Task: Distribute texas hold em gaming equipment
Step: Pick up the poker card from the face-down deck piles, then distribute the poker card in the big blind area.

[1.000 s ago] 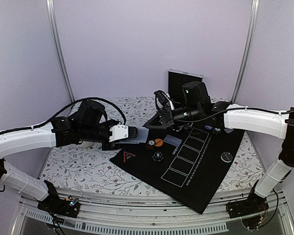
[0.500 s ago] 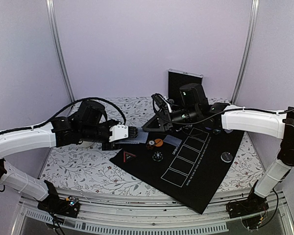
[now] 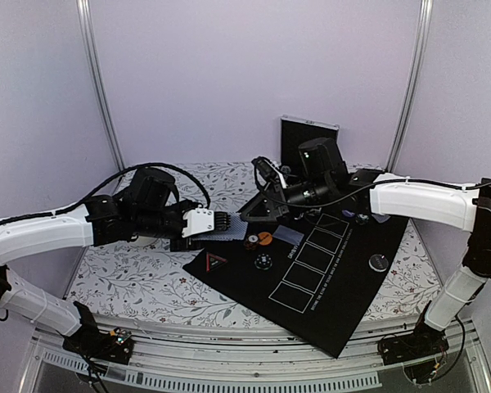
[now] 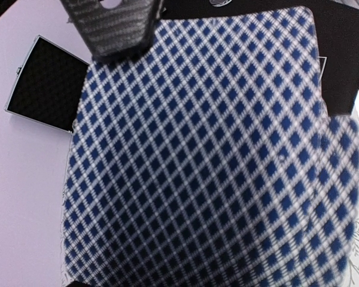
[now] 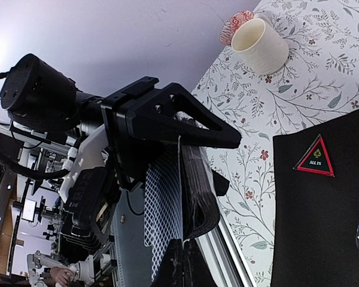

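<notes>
Blue-and-white diamond-backed cards are what both sets of jaws are closed upon. The deck (image 5: 198,179) is gripped between the black fingers of the left jaws and held in the air near the far left edge of the black mat (image 3: 335,282). The right jaws are shut tight, and a single card (image 5: 161,206) on the outside of the deck is pinched by its edge between them, slightly parted from the stack. The two sets of jaws are brought tip to tip. The left wrist view is almost filled by that card's patterned back, with one weave-textured finger (image 4: 113,24) of the right jaws seen at the upper left. Just below the jaws an orange disc (image 3: 264,238) lies flat on the mat, with a dark chip (image 3: 251,242) just beside it. A striped chip (image 3: 263,262) lies nearer the arm bases, and a red-edged triangular "ALL IN" marker (image 3: 217,261) sits at the mat's left corner. A dark disc (image 3: 379,262) is placed well to the right, beyond a printed row of white boxes (image 3: 311,262). A cream cup (image 5: 260,43) stands upright on the floral counter (image 3: 131,282), apart from the mat. An open foam-lined case (image 3: 308,141) is propped against the back wall.
</notes>
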Controlling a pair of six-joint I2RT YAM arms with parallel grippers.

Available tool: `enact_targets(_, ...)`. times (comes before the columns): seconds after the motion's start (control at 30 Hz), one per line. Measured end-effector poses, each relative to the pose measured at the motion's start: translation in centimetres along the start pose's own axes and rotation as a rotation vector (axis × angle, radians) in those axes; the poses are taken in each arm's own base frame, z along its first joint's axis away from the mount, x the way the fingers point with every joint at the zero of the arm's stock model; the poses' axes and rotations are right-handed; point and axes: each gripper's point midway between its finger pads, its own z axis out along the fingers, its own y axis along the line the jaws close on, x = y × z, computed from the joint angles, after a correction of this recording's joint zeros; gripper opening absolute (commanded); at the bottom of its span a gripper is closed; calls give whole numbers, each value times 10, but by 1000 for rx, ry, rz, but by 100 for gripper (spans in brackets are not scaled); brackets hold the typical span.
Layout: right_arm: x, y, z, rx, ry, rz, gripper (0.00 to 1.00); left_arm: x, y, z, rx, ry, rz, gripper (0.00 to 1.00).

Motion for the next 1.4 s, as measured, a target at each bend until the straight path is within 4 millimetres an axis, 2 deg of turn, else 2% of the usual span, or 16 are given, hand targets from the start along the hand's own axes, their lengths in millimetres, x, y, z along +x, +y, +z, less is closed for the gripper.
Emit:
enact_targets(0.13, -6, 7, -6, -3, -11, -27, 2, 0, 0, 0, 0, 0, 0, 52)
enact_targets(0.27, -14, 17, -27, 6, -46, -50, 2, 0, 0, 0, 0, 0, 0, 52)
enact_targets(0.47, -41, 27, -78, 43, -164, -98, 2, 0, 0, 0, 0, 0, 0, 52)
enact_targets(0.6, -57, 19, -119, 112, -275, -111, 2, 0, 0, 0, 0, 0, 0, 52)
enact_targets(0.7, -61, -11, -148, 214, -360, -79, 2, 0, 0, 0, 1, 0, 0, 52)
enact_targets(0.8, -52, -63, -157, 317, -394, -10, 2, 0, 0, 0, 1, 0, 0, 52)
enact_targets(0.9, -35, -120, -149, 388, -368, 80, 2, 0, 0, 0, 1, 0, 0, 52)
enact_targets(1.17, -19, -235, -114, 473, -277, 193, 2, 0, 0, 0, 1, 0, 1, 52)
enact_targets(1.27, -14, -260, -105, 474, -251, 216, 2, 0, 0, 0, 2, 0, 1, 52)
enact_targets(1.4, -12, -282, -94, 462, -230, 221, 2, 0, 0, 0, 2, 0, 2, 52)
